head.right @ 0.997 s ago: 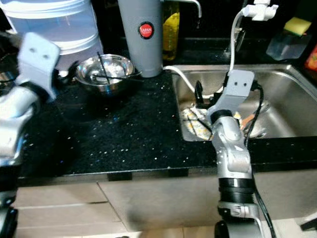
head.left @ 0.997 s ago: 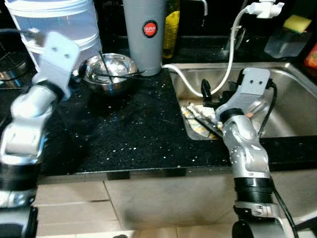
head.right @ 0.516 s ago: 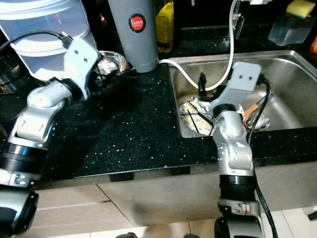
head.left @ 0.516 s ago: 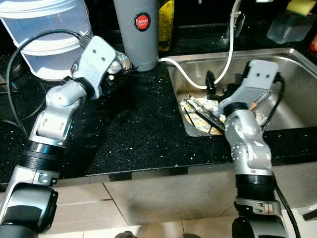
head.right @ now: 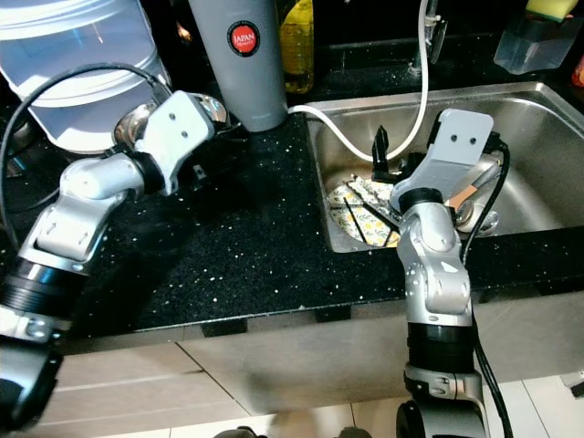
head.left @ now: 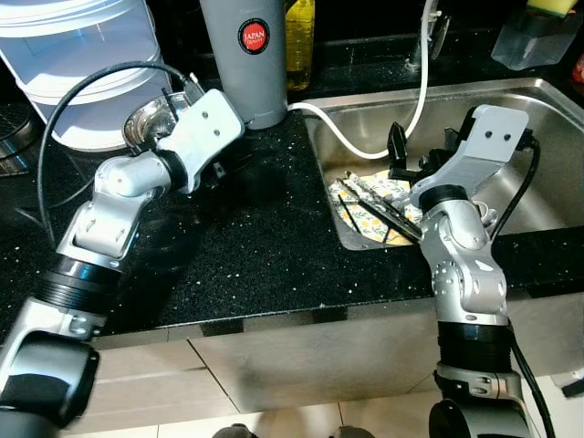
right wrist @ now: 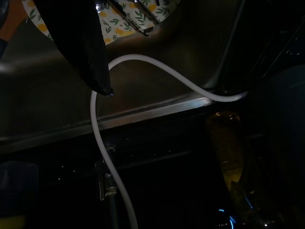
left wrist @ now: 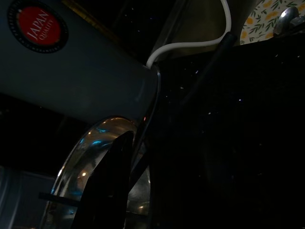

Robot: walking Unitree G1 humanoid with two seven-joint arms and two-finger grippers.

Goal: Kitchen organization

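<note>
The left end effector (left wrist: 125,157) is seen at the rim of the steel bowl (left wrist: 90,171), which stands on the black desk (head.left: 265,246) just beside it, against the grey flask (head.left: 245,55); one finger (left wrist: 112,181) lies over the rim, but whether the rim is clamped cannot be told; the bowl is judged light, rigid and slippery, best pinched at the rim, with loose sticks inside likely to shift; "JAPAN QUALITY" is read on the flask's red badge (left wrist: 37,26); the right end effector (head.left: 415,164) hangs released above a patterned plate (head.left: 370,205) in the sink (head.left: 547,100).
</note>
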